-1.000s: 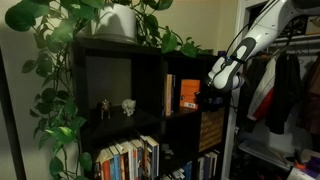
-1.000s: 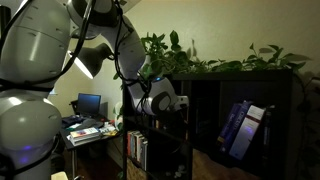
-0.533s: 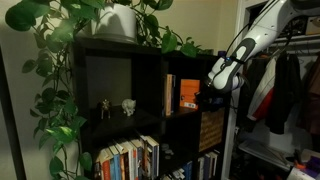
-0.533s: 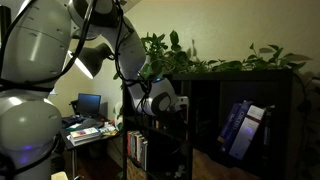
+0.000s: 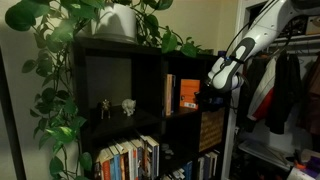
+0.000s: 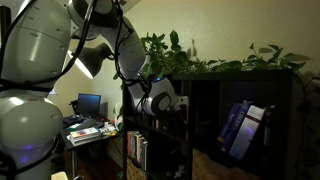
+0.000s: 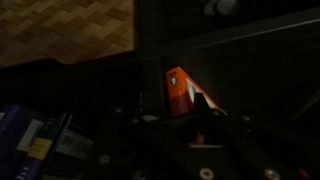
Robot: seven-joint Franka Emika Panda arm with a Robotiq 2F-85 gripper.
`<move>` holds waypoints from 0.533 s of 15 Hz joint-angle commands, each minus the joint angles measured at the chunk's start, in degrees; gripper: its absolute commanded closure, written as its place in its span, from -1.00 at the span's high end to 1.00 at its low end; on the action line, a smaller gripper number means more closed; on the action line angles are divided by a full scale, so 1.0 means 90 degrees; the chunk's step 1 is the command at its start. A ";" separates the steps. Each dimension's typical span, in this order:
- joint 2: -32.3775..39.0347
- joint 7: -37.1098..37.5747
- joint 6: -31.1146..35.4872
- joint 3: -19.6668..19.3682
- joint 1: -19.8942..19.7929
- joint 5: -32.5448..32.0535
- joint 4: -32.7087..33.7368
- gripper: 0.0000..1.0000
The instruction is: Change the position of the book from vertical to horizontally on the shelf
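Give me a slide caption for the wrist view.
Orange book standing upright in a dark shelf cubby, close to the camera.
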 commanded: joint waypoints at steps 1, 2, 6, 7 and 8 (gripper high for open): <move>-0.0083 0.0282 -0.0142 0.0061 0.0070 0.0219 0.0471 -0.89; -0.0069 0.0368 -0.0142 0.0096 0.0093 0.0277 0.0490 -0.89; -0.0051 0.0657 -0.0187 0.0261 0.0106 0.0482 0.0555 -0.89; -0.0067 0.0738 -0.0184 0.0317 0.0111 0.0529 0.0554 -0.89; -0.0077 0.0808 -0.0168 0.0387 0.0111 0.0549 0.0570 -0.89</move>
